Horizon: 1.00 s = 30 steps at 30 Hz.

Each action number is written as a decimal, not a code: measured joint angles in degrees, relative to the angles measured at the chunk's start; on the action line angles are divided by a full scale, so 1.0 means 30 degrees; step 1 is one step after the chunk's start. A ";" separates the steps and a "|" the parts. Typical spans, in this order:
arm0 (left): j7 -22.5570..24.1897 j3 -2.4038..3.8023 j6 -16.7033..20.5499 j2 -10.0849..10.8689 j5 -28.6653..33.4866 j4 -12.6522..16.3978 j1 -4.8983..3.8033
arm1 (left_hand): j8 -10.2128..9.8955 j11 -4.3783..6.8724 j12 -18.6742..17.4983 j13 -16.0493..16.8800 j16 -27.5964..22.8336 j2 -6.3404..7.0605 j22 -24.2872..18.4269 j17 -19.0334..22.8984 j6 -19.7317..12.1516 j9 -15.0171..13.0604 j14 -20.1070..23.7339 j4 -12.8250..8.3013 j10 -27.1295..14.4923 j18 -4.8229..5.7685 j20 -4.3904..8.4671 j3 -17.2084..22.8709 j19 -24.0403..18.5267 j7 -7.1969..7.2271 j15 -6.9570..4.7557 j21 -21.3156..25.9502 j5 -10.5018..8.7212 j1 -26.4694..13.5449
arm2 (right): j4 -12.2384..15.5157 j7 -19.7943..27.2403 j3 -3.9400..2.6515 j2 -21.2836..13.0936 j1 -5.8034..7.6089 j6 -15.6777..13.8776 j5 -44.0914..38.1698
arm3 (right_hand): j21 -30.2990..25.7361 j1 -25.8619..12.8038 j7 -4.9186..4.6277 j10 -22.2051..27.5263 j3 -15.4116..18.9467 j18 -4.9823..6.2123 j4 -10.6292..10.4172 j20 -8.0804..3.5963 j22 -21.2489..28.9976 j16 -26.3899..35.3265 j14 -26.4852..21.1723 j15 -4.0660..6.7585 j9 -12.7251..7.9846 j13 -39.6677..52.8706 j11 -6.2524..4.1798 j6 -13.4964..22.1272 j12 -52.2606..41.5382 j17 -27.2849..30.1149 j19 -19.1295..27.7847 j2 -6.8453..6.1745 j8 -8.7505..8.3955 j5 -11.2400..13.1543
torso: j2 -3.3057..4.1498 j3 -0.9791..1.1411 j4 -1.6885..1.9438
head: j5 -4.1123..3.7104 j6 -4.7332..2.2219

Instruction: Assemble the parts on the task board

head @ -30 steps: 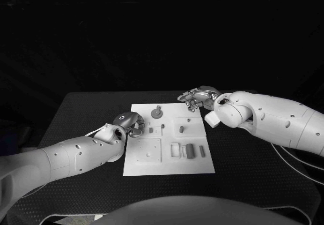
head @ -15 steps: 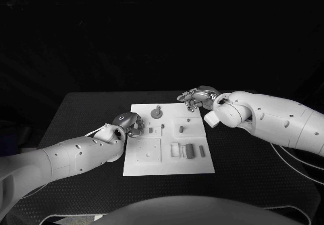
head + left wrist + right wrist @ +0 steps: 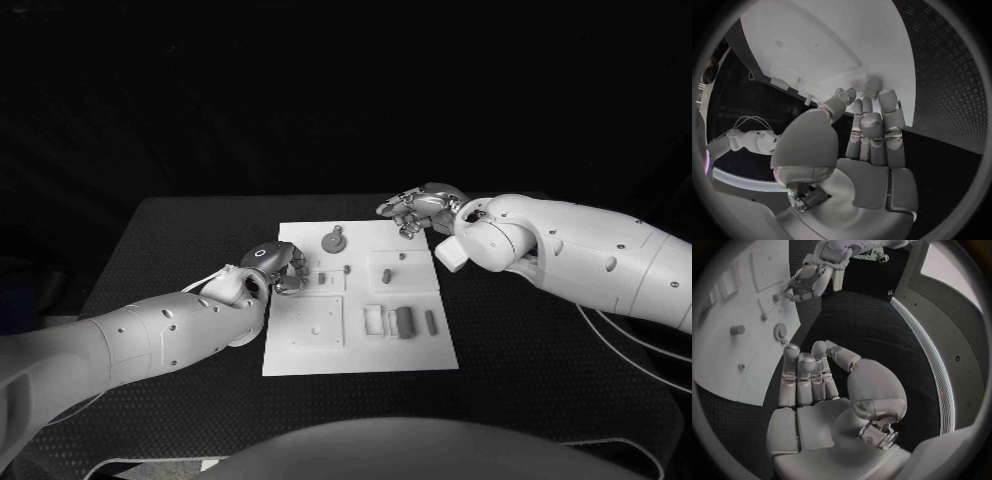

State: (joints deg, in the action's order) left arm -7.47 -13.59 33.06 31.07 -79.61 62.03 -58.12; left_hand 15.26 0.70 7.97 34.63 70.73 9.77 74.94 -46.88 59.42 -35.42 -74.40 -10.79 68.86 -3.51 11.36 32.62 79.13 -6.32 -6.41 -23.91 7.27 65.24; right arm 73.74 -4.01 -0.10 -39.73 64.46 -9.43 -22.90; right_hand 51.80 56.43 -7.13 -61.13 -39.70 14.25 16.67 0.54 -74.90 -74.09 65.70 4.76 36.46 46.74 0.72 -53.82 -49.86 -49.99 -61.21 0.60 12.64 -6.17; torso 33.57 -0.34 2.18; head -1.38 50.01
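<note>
the left robot hand (image 3: pixel 274 266) hovers at the task board's (image 3: pixel 329 340) edge, fingers curled, holding nothing; the right robot hand (image 3: pixel 418 209), loosely open, waits empty. better settle gently over the small part (image 3: pixel 351 269) just beyond its fingertips.

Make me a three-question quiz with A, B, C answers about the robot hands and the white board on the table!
1. Where is the left hand?
A. at the task board's left edge
B. off the table
C. at the board's near edge

2. What colour is the table?
A. white
B. black
C. wooden brown

3. What is the right hand holding?
A. a round gear-like part
B. the whole board
C. nothing

Answers:
1 A, the head view shows the left hand at the board's left edge, about halfway along it.
2 B, the table is dark all round the white board.
3 C, the right wrist view shows bare fingers and an empty palm, while the round gear-like part lies on the board.
</note>
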 measured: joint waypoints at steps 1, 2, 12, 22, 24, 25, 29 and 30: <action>0.0003 0.0000 -0.0009 -0.0008 0.0005 0.0000 0.0000 | 0.0000 -0.0001 0.0000 0.0001 0.0000 0.0000 0.0000 0.0001 0.0000 0.0020 -0.0001 0.0034 0.0001 0.0000 0.0000 -0.0034 0.0000 0.0000 0.0001 0.0000 0.0000 0.0000 | -0.0002 0.0000 0.0000 0.0000 0.0000 0.0006 0.0000 | 0.0000 0.0000 0.0000 0.0000 0.0000 -0.0001 0.0000 0.0000 0.0000 0.0000 -0.0005 -0.0005 0.0001 0.0000 0.0000 0.0001 0.0000 0.0000 0.0000 0.0000 0.0000 0.0000 | 0.0000 0.0000 0.0000 | -0.0009 0.0000; 0.0006 0.0000 -0.0016 -0.0016 0.0010 -0.0001 0.0000 | 0.0000 -0.0002 0.0000 0.0000 0.0000 0.0058 0.0000 0.0000 -0.0001 0.0020 -0.0001 0.0051 0.0002 -0.0003 0.0000 -0.0051 0.0000 0.0000 0.0002 0.0000 0.0000 -0.0058 | -0.0004 0.0000 0.0000 0.0000 0.0000 0.0016 0.0000 | 0.0000 0.0000 -0.0001 0.0000 0.0000 0.0000 0.0000 0.0000 0.0000 0.0000 -0.0005 -0.0006 -0.0010 0.0000 0.0000 0.0001 0.0000 0.0001 0.0000 0.0000 0.0000 0.0000 | -0.0002 0.0000 0.0000 | -0.0013 0.0000; 0.0013 0.0001 -0.0037 -0.0012 0.0030 -0.0027 0.0001 | 0.0000 -0.0009 0.0000 0.0039 0.0000 0.0089 -0.0003 0.0018 -0.0062 0.0039 -0.0034 -0.0050 0.0009 -0.0005 -0.0001 -0.0151 0.0000 0.0057 0.0036 0.0073 0.0073 -0.0089 | -0.0005 0.0005 0.0000 -0.0007 -0.0006 0.0092 0.0002 | 0.0000 0.0000 -0.0003 0.0000 0.0000 0.0000 0.0000 0.0001 0.0000 0.0000 -0.0008 -0.0007 -0.0016 0.0000 0.0000 0.0003 0.0000 0.0001 0.0001 0.0000 0.0000 0.0000 | -0.0004 0.0002 0.0002 | -0.0070 0.0000; 0.0020 0.0005 -0.0019 0.0009 0.0030 -0.0043 0.0002 | 0.0000 -0.0010 0.0000 0.0073 0.0000 -0.0053 -0.0006 0.0036 -0.0071 0.0045 -0.0044 -0.0087 0.0010 -0.0005 -0.0003 -0.0188 0.0002 0.0064 0.0046 0.0073 0.0073 0.0054 | -0.0004 0.0009 0.0000 -0.0013 -0.0012 0.0139 0.0005 | 0.0000 0.0000 -0.0003 0.0000 0.0000 -0.0001 0.0000 0.0002 0.0000 0.0000 -0.0008 -0.0009 -0.0016 0.0000 0.0000 0.0003 0.0000 0.0003 0.0002 0.0000 0.0000 0.0000 | -0.0004 -0.0005 0.0004 | -0.0075 0.0000; 0.0067 0.0005 -0.0002 0.0037 0.0045 -0.0037 0.0002 | 0.0000 -0.0011 0.0000 0.0081 0.0000 -0.0053 -0.0006 0.0036 -0.0077 0.0060 -0.0065 -0.0108 0.0011 -0.0005 -0.0003 -0.0210 0.0002 0.0069 0.0067 0.0073 0.0073 0.0054 | -0.0005 0.0009 0.0000 -0.0013 -0.0014 0.0147 0.0005 | 0.0000 0.0000 -0.0004 0.0000 0.0000 0.0000 0.0000 0.0002 0.0000 0.0000 -0.0008 -0.0009 -0.0018 -0.0001 0.0000 0.0003 0.0000 0.0003 0.0003 0.0000 0.0000 0.0000 | -0.0005 -0.0011 0.0004 | -0.0075 0.0000; 0.0095 0.0005 0.0007 0.0051 0.0062 -0.0030 0.0002 | 0.0000 -0.0010 0.0000 0.0081 0.0000 -0.0053 -0.0007 0.0036 -0.0088 0.0060 -0.0065 -0.0108 0.0010 -0.0005 -0.0003 -0.0210 0.0002 0.0063 0.0068 0.0073 0.0073 0.0054 | -0.0006 0.0009 0.0000 -0.0013 -0.0014 0.0149 0.0005 | 0.0000 0.0000 -0.0004 0.0000 0.0000 0.0001 0.0000 0.0002 0.0000 0.0000 -0.0008 -0.0009 -0.0031 0.0000 0.0000 0.0004 0.0000 0.0003 0.0003 0.0000 0.0000 0.0000 | -0.0005 -0.0011 0.0005 | -0.0073 0.0000; 0.0289 0.0005 0.0065 0.0121 0.0210 0.0019 0.0002 | -0.0079 -0.0011 0.0000 0.0080 0.0000 -0.0004 -0.0008 0.0060 -0.0128 0.0084 -0.0063 -0.0110 0.0011 -0.0005 -0.0004 -0.0211 0.0003 0.0060 0.0071 0.0073 0.0073 0.0005 | -0.0010 0.0014 0.0000 -0.0013 -0.0020 0.0161 0.0005 | 0.0000 0.0000 -0.0004 0.0000 0.0000 0.0000 0.0000 0.0003 0.0000 0.0000 -0.0009 -0.0010 -0.0034 0.0000 0.0000 0.0004 0.0000 0.0004 0.0003 0.0000 0.0000 0.0000 | -0.0005 -0.0015 0.0011 | -0.0070 0.0000; 0.0353 0.0007 0.0084 0.0144 0.0254 0.0037 0.0002 | -0.0079 -0.0011 0.0000 0.0080 0.0000 0.0055 -0.0008 0.0060 -0.0130 0.0084 -0.0038 -0.0161 0.0011 -0.0004 -0.0004 -0.0262 0.0002 0.0059 0.0098 0.0072 0.0073 -0.0054 | -0.0010 0.0015 0.0000 -0.0013 -0.0021 0.0164 0.0005 | 0.0000 0.0000 -0.0004 0.0000 0.0000 0.0000 0.0000 0.0003 0.0000 0.0000 -0.0009 -0.0010 -0.0034 0.0000 0.0000 0.0004 0.0000 0.0004 0.0004 0.0000 0.0000 0.0000 | -0.0005 -0.0015 0.0011 | -0.0070 0.0000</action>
State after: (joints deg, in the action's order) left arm -6.41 -13.57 33.31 31.50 -78.85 62.14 -58.11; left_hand 15.02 0.67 7.97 34.87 70.73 9.93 74.92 -46.69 59.02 -35.17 -74.51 -11.28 68.89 -3.52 11.35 31.83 79.13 -6.14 -6.11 -23.69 7.49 65.08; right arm 73.71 -3.96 -0.11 -39.77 64.40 -8.94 -22.89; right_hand 51.80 56.43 -7.14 -61.13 -39.70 14.25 16.67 0.55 -74.90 -74.09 65.68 4.73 36.36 46.74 0.72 -53.80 -49.86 -49.98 -61.20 0.60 12.64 -6.17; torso 33.56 -0.38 2.21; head -1.59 50.01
